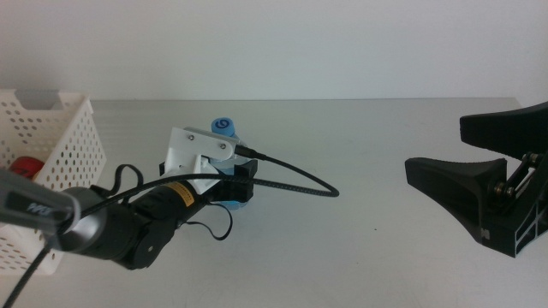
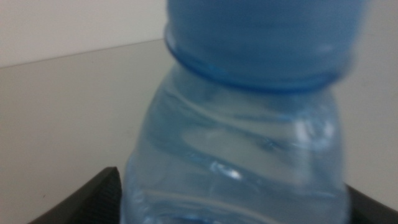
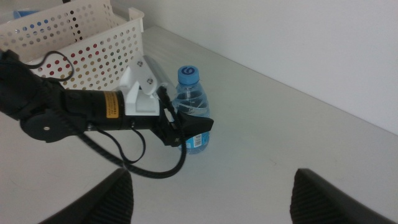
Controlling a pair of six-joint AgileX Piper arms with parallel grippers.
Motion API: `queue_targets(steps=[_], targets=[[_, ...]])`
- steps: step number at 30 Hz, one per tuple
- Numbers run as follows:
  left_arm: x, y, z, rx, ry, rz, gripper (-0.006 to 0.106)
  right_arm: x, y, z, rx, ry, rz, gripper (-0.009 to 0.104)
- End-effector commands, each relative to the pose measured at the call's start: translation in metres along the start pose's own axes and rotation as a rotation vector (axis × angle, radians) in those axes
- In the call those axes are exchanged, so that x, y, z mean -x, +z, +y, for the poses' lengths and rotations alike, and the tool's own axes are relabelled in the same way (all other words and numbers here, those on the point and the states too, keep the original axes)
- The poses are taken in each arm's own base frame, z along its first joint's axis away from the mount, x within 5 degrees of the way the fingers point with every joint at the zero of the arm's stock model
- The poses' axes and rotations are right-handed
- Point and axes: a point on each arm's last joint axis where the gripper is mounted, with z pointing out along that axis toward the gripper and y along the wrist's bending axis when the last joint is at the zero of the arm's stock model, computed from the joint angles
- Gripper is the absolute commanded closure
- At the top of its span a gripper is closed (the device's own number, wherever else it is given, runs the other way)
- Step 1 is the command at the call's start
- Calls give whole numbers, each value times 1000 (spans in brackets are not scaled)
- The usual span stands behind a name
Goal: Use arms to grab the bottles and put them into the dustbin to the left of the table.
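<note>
The left tool point(image 1: 233, 184) stood closed around the upright water bottle point(image 1: 224, 128) at frame centre-left — the dustbin point(image 1: 73, 141) lay further left; the right tool point(image 1: 479, 184) waited wide open.

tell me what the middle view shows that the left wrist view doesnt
Of the two, only the middle view shows the white dustbin with a red item inside, the left arm's camera mount and cable, and the waiting right claw, open at the right side. Only the left wrist view shows the water bottle up close, filling the frame between the left claw's jaw tips. Both show the blue-capped bottle standing on the pale table.
</note>
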Motion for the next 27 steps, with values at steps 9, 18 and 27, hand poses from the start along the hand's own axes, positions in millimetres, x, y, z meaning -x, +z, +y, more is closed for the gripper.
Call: queue_targets(steps=[9, 18, 27], targets=[[38, 7, -1, -2, 5, -173, 65, 15, -6, -2, -19, -11, -103, 31], [66, -8, -3, 31, -15, -24, 102, 15, -6, -2, -19, -11, -103, 31], [164, -45, 8, 109, 23, 211, 102, 15, -6, -2, -19, -11, -103, 31]])
